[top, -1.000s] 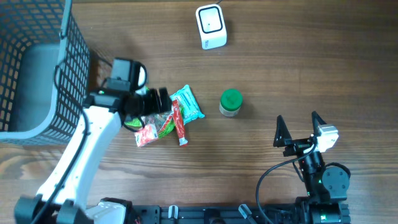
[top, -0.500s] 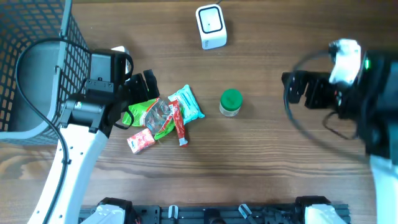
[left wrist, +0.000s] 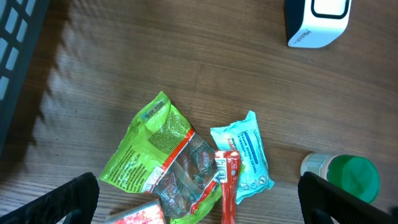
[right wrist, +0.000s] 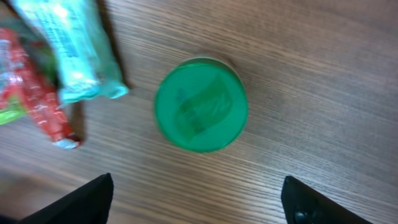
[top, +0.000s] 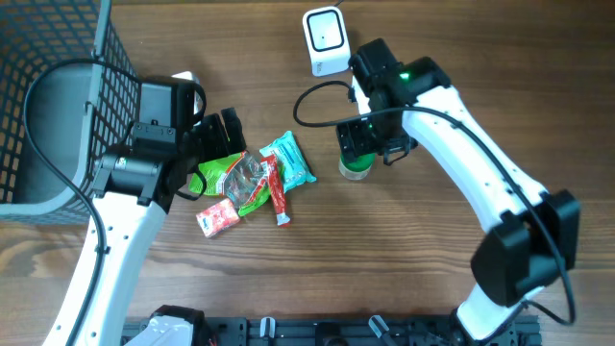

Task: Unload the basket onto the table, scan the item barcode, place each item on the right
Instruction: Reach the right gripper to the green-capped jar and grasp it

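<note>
My right claw (right wrist: 198, 190) hangs above the green-lidded jar (right wrist: 201, 104) with its fingers spread wide, gripping nothing. The jar stands upright on the wooden surface (top: 384, 279), just beside a teal packet (right wrist: 68, 50). My left claw (left wrist: 199, 196) is also spread and empty over a green bag (left wrist: 152, 155) and a red stick packet (left wrist: 229, 180), while the white scanner (top: 326, 40) sits near the far edge beyond the jar and a wire basket (top: 58, 96) stands at the far left.
</note>
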Controlling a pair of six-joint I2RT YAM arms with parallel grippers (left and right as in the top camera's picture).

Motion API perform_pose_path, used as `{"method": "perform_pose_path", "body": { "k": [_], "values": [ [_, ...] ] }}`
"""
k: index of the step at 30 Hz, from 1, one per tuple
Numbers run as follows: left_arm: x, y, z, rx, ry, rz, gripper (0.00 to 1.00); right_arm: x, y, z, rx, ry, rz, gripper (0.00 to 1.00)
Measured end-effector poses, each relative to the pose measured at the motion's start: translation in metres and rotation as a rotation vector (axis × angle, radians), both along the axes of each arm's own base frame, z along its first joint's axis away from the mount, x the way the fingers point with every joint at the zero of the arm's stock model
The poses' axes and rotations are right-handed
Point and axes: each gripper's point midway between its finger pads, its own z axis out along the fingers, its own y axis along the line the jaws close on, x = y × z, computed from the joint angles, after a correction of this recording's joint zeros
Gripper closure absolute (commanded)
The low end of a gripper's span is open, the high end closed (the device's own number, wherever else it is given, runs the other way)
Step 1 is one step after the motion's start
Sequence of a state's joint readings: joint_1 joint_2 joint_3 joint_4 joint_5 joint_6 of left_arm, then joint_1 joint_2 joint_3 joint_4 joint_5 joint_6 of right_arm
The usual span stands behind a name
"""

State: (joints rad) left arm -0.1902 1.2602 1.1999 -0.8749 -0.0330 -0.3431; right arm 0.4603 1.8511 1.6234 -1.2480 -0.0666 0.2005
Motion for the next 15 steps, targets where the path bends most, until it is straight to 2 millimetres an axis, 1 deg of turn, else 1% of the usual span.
{"method": "perform_pose_path", "body": {
  "k": [1,2,3,4,5,6,9,12,13,14,15],
  "values": [
    [0.000,0.000,0.000,0.000,0.000,0.000,0.00,0.002,0.000,-0.011,-0.018,0.018,-0.001,0.16],
    [0.000,0.000,0.000,0.000,0.000,0.000,0.00,0.007,0.000,-0.018,-0.026,0.017,0.003,0.16],
    [0.000,0.000,0.000,0.000,0.000,0.000,0.00,0.012,0.002,-0.032,-0.037,0.027,0.011,0.16],
    [0.000,0.000,0.000,0.000,0.000,0.000,0.00,0.014,0.002,-0.045,-0.053,0.049,0.018,0.16],
    [0.000,0.000,0.000,0.000,0.000,0.000,0.00,0.017,0.006,-0.050,-0.042,0.047,0.031,0.16],
    [0.000,0.000,0.000,0.000,0.000,0.000,0.00,0.021,0.008,-0.050,-0.032,0.029,0.041,0.16],
    [0.000,0.000,0.000,0.000,0.000,0.000,0.00,0.024,0.009,-0.051,-0.033,0.017,0.052,0.15],
    [0.000,0.000,0.000,0.000,0.000,0.000,0.00,0.024,0.008,-0.055,-0.042,0.024,0.057,0.09],
    [0.000,0.000,0.000,0.000,0.000,0.000,0.00,0.023,0.008,-0.056,-0.044,0.031,0.060,0.02],
    [0.000,0.000,0.000,0.000,0.000,0.000,0.00,0.022,0.010,-0.057,-0.034,0.035,0.062,0.00],
    [0.000,0.000,0.000,0.000,0.000,0.000,0.00,0.021,0.011,-0.056,-0.023,0.041,0.065,0.00]
  ]
}}
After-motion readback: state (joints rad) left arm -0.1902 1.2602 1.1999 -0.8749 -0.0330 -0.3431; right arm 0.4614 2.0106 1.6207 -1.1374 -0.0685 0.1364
